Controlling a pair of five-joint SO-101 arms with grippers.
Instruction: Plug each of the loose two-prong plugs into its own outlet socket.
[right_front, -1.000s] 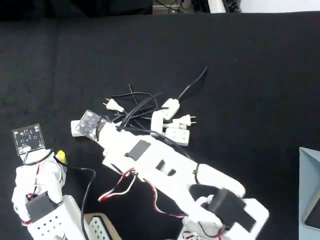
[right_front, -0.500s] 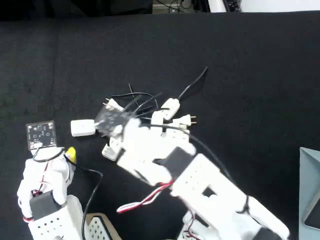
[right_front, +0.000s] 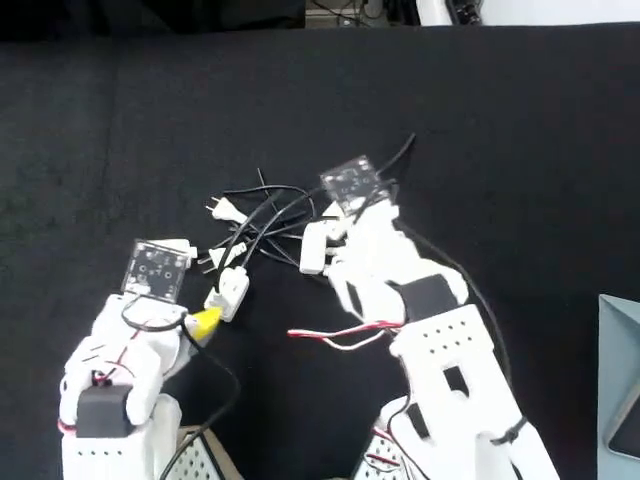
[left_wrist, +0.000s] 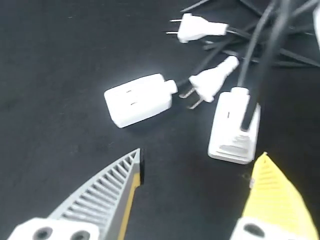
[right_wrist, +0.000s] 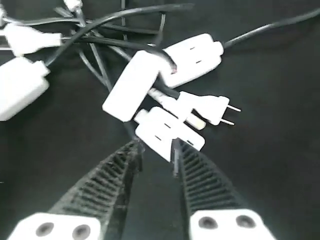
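High view: left arm (right_front: 110, 390) is sitting near-left on the black table (right_front: 520, 150), its yellow finger (right_front: 205, 322) just beside the cabled socket (right_front: 232, 290). Right arm (right_front: 430, 320) is hanging over the right side of the cable tangle (right_front: 265, 210), and a loose plug (right_front: 225, 210) is lying at the tangle's far-left side. Left wrist view: left gripper (left_wrist: 200, 156) is standing wide apart, holding nothing (grey finger one side, yellow the other). The cabled socket is lying just ahead of the yellow tip, and a slotted socket (left_wrist: 140, 99) is lying farther ahead, clear of the grey tip. A second plug (left_wrist: 212, 82) is lying with its prongs close beside that socket's end, not seated. Right wrist view: right gripper (right_wrist: 156, 147) is sitting narrowly apart, tips straddling the near end of a short socket (right_wrist: 167, 132); can't tell if they're touching it. A third plug (right_wrist: 210, 107) is lying just beyond that socket, prongs pointing right, unplugged.
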